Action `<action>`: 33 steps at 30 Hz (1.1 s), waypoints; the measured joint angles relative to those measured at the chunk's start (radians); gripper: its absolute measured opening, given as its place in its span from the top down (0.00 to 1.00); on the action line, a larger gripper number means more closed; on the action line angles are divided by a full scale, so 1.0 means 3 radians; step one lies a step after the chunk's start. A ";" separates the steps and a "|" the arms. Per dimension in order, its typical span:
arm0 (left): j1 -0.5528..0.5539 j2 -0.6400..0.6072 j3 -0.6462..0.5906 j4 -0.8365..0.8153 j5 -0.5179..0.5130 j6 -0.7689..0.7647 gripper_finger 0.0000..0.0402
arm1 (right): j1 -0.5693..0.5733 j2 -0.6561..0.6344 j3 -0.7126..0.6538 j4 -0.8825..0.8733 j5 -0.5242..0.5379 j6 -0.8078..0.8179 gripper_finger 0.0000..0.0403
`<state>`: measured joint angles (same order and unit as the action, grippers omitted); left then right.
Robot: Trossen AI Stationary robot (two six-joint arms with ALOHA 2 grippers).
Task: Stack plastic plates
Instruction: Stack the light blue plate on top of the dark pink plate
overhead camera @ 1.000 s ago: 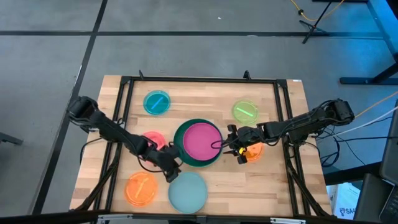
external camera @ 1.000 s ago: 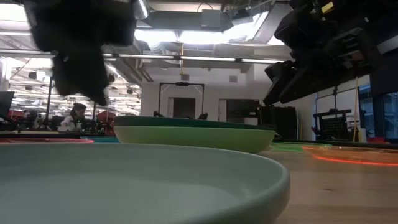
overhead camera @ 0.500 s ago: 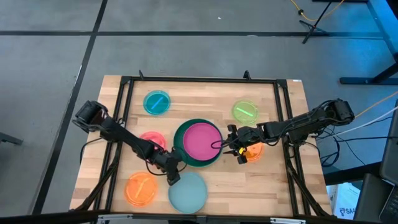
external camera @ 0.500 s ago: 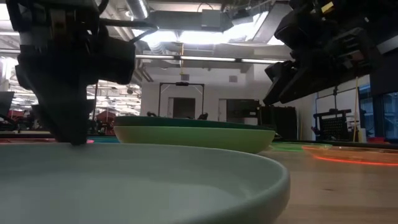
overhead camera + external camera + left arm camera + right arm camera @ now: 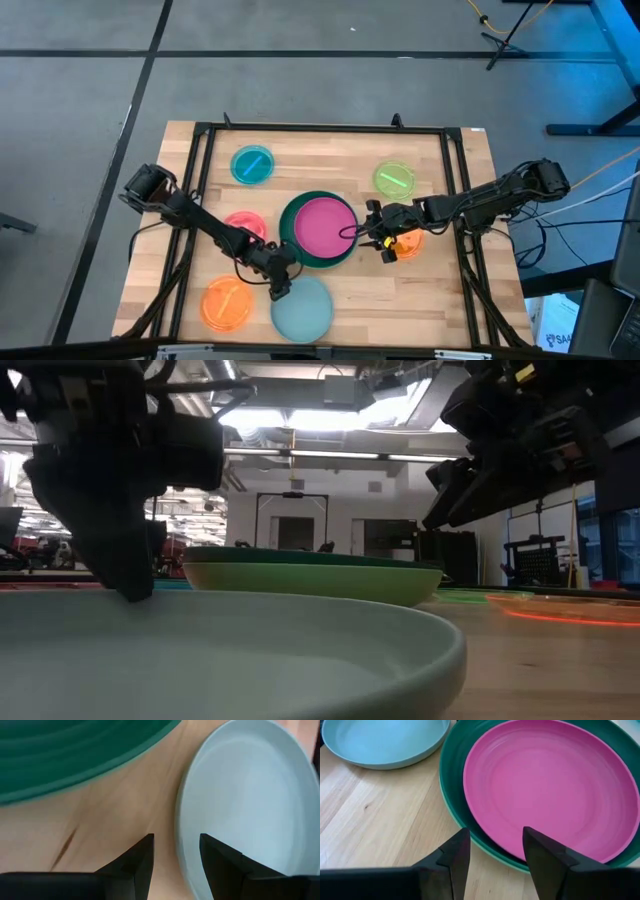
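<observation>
The left gripper point(image 5: 279, 287), fingers apart, is straddling the rim of the pale blue plate point(image 5: 303, 310) at the table's point(image 5: 440, 290) front edge. The right gripper point(image 5: 374, 232), fingers also apart and empty, is hovering beside the magenta plate point(image 5: 323, 225) nested in the dark green plate point(image 5: 290, 250) at centre.

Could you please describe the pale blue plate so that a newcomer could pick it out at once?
Start at the central stack, magenta on dark green. The pale blue plate lies just nearer the table's front edge, under the left pincer. It is large and opaque; the orange plate beside it is smaller and translucent.
</observation>
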<state>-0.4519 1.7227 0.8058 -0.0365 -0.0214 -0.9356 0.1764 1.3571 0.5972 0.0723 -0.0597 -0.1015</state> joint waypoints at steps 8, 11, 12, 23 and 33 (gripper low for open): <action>0.0030 0.0156 0.0007 0.0164 0.0136 0.0168 0.69 | 0.0000 0.0000 0.0000 0.0002 0.0001 0.0000 0.57; 0.0034 0.0160 0.0000 0.0277 0.0134 0.0367 0.78 | 0.0000 0.0000 0.0000 0.0020 0.0001 0.0000 0.57; 0.0045 0.0163 -0.0001 0.0287 0.0137 0.0405 0.81 | 0.0000 0.0000 0.0000 0.0019 0.0000 0.0000 0.57; 0.0053 0.0169 -0.0003 0.0295 0.0201 0.0546 0.97 | 0.0000 0.0000 0.0000 0.0017 0.0001 0.0000 0.57; 0.0050 -0.0161 -0.0005 0.0248 0.0241 0.0535 0.97 | 0.0000 0.0000 -0.0003 0.0014 0.0001 0.0000 0.57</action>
<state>-0.4370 1.6744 0.8043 0.0379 0.0508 -0.7750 0.1764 1.3571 0.5964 0.0765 -0.0594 -0.1017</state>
